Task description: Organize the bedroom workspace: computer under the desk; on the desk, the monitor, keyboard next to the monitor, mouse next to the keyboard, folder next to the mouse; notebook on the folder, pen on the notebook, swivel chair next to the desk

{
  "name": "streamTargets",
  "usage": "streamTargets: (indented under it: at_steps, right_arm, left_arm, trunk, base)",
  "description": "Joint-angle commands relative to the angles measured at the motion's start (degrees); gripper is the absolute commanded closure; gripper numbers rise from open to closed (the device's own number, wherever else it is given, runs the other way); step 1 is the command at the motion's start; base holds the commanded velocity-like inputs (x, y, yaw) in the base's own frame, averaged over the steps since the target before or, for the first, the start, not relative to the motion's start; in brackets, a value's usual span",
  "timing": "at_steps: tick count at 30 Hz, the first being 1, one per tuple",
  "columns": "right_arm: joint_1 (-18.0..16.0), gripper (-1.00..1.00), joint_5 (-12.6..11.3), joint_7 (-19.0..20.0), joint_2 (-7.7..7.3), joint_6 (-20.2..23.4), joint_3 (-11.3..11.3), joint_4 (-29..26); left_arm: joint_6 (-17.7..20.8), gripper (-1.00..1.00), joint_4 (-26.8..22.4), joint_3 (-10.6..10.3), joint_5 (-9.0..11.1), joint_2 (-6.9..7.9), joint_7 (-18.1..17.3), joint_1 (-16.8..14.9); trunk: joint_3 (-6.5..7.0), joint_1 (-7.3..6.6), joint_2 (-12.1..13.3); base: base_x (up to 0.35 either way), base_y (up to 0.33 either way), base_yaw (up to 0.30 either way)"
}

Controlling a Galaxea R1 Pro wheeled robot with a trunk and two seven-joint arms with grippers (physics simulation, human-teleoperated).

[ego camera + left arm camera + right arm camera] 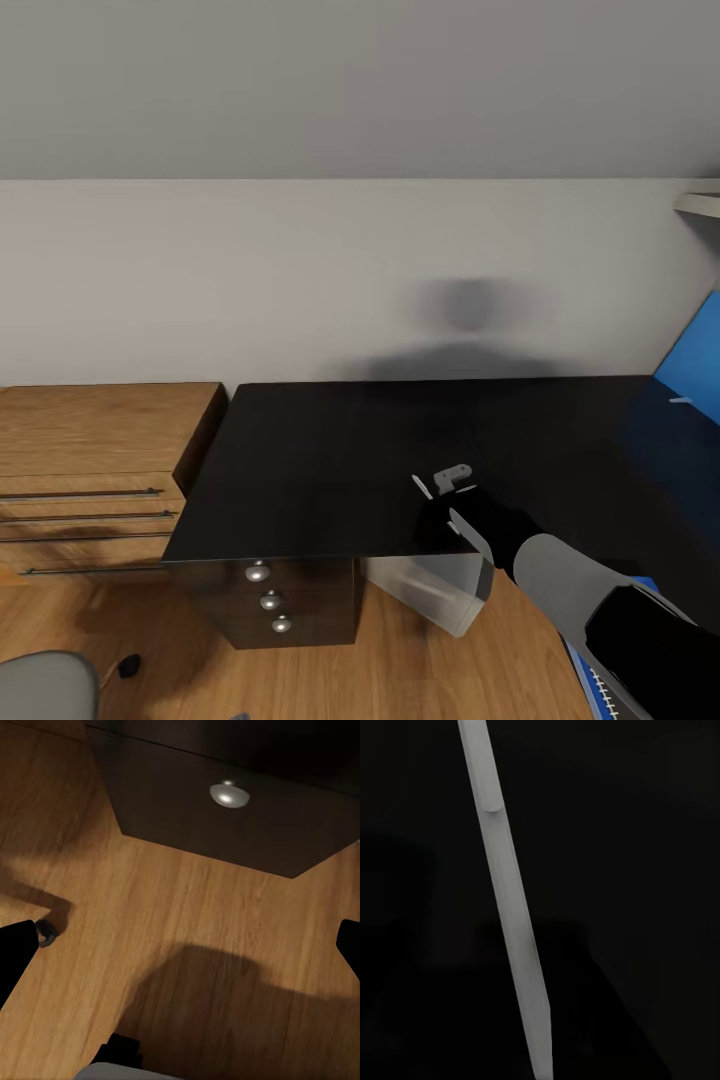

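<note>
Wooden flooring runs beneath our bare black bench [330, 470]. At nine o'clock stands a light wooden drawer unit [95, 470]; the swivel chair [45, 685] shows at seven o'clock. Our left claw [180, 945] hangs spread wide over the floor. Our right claw [447, 497] (over the bench front) holds the pen [510, 922].

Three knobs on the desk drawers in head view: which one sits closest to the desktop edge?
The top knob, directly under the desk front edge. The middle knob and bottom knob sit below it, stepping toward the floor.
</note>
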Motion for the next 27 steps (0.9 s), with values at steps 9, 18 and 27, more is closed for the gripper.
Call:
streamTargets:
  at_steps: [9,18,27]
  right_arm:
    - [-0.01,1.0,0.03,-0.59,-0.19,0.39,0.63,0.34]
    - [-0.01,1.0,0.0,-0.52,-0.52,0.41,0.63,0.34]
    - [-0.01,1.0,0.0,-0.5,-0.54,0.45,0.63,0.34]
  left_arm:
    - [-0.23,-1.0,0.03,-0.49,0.3,0.04,0.48,-0.03]
    - [-0.31,-1.0,0.02,-0.45,0.3,0.04,0.48,-0.03]
    - [-0.32,-1.0,0.0,-0.48,0.23,0.04,0.41,-0.03]
  trunk:
    - [-0.07,0.49,-0.03]
    - [-0.07,0.49,-0.03]
    - [0.47,-0.17,1.17]
  base:
    - [0.0,0.0,0.0]
    - [0.0,0.0,0.0]
    - [0.0,0.0,0.0]
